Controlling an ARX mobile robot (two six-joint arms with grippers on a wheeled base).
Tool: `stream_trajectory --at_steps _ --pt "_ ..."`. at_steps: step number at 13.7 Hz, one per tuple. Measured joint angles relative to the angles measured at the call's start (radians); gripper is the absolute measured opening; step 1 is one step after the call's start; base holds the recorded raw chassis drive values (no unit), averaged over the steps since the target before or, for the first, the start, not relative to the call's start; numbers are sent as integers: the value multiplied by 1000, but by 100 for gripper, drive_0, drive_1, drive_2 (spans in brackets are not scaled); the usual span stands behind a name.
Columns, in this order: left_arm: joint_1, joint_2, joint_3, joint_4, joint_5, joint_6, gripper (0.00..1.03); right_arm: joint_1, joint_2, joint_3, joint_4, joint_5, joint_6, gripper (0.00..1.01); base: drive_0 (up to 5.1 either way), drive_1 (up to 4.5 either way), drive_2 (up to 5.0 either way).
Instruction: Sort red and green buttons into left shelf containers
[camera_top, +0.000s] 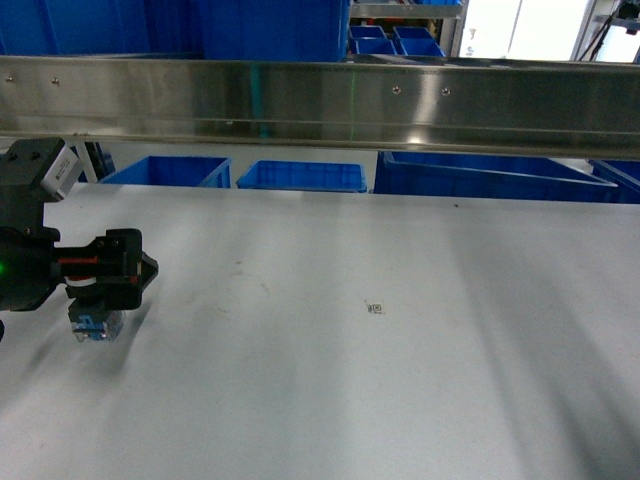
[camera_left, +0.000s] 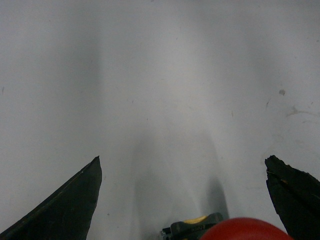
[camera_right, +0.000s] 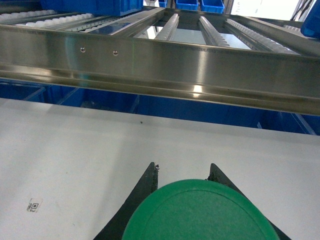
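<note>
Down at the lower left of the head view, the left gripper (camera_top: 120, 272) hangs just above the pale grey table (camera_top: 400, 340), its black body reaching in from the left edge with a small green light showing on the arm behind it. Beneath its tip sits a clear-bluish block (camera_top: 92, 326), the base of the red button, close to or touching the tabletop; whether the base rests on the surface cannot be told. In the left wrist view the two dark fingers (camera_left: 65, 210) stand wide apart at the bottom corners, and the rounded red cap (camera_left: 245, 229) pokes up at the bottom edge, right of centre, with a bit of black and yellow housing beside it; from these pictures it cannot be told whether the gripper actually grips the button or merely stands over it. The right gripper (camera_right: 182, 172) does not show in the head view. In its own wrist view the green button (camera_right: 200, 212) fills the lower middle of the frame, its round cap set between the two black fingers, which close in against it on either side. Above, a long steel rail (camera_top: 330, 95) runs across the upper part of the head view, and behind the table's far edge stand the blue bins (camera_top: 300, 176), with more blue ones at the top of the frame. A small printed square tag (camera_top: 375, 308) lies on the table near the centre.
</note>
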Motion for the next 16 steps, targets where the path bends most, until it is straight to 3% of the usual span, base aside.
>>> stream_trajectory --at_steps 1,4,6,8,11,14,16 --pt "0 11 0 -1 -1 0 95 0 0 0 0 0 0 25 0 0 0" --pt "6 27 0 1 -2 7 51 0 0 0 0 0 0 25 0 0 0" --pt "7 27 -1 10 -8 9 30 0 0 0 0 0 0 25 0 0 0" --pt "8 27 -8 32 -15 16 27 0 0 0 0 0 0 25 0 0 0" --pt "78 -223 -127 68 -22 35 27 0 0 0 0 0 0 25 0 0 0" --pt "145 -542 -162 -86 32 15 27 0 0 0 0 0 0 25 0 0 0" --pt "114 -745 -186 -156 56 3 27 0 0 0 0 0 0 25 0 0 0"
